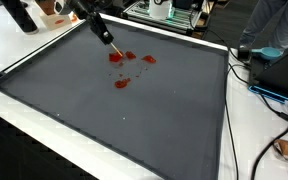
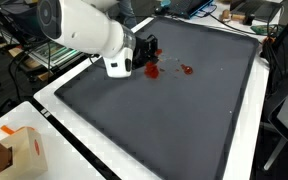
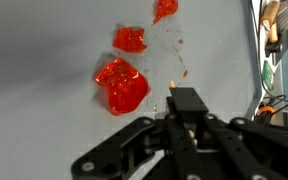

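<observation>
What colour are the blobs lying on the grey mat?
Bright red and glossy. The blobs show best in the wrist view.

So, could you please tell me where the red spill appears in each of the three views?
Exterior view: red spill in the upper middle of the grey mat, just below the tool.
Exterior view: upper middle, just right of the tool, partly hidden by it.
Wrist view: left of centre up to the top edge, above the tool, which grips a thin stick.
Shared landmark: the grey mat under the spill.
</observation>
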{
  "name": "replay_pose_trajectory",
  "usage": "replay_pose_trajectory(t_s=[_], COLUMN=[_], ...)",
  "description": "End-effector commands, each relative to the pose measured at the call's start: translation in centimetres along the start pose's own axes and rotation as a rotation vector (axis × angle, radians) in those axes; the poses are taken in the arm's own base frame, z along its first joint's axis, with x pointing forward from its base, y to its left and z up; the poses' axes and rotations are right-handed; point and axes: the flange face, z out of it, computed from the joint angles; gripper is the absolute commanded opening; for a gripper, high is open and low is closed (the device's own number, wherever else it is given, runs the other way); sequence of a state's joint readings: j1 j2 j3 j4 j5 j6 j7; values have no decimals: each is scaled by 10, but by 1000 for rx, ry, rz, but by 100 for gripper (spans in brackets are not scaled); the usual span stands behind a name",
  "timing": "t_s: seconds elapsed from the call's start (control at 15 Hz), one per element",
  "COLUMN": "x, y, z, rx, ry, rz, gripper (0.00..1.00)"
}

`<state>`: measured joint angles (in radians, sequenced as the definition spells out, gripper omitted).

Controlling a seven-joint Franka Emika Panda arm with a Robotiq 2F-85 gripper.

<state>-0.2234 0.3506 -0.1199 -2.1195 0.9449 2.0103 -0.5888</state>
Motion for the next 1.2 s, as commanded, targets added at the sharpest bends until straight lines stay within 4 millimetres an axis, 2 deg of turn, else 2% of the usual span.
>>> replay_pose_trajectory(t_s=[0.0, 0.4, 0.67, 1.13], x=[-2, -6, -11, -24], y=[-2, -20, -42, -106], z=[-5, -14, -25, -45], rx=[30, 30, 30, -39], ry=[0, 1, -10, -22], rz=[30, 43, 62, 63], gripper=[3, 3, 3, 3])
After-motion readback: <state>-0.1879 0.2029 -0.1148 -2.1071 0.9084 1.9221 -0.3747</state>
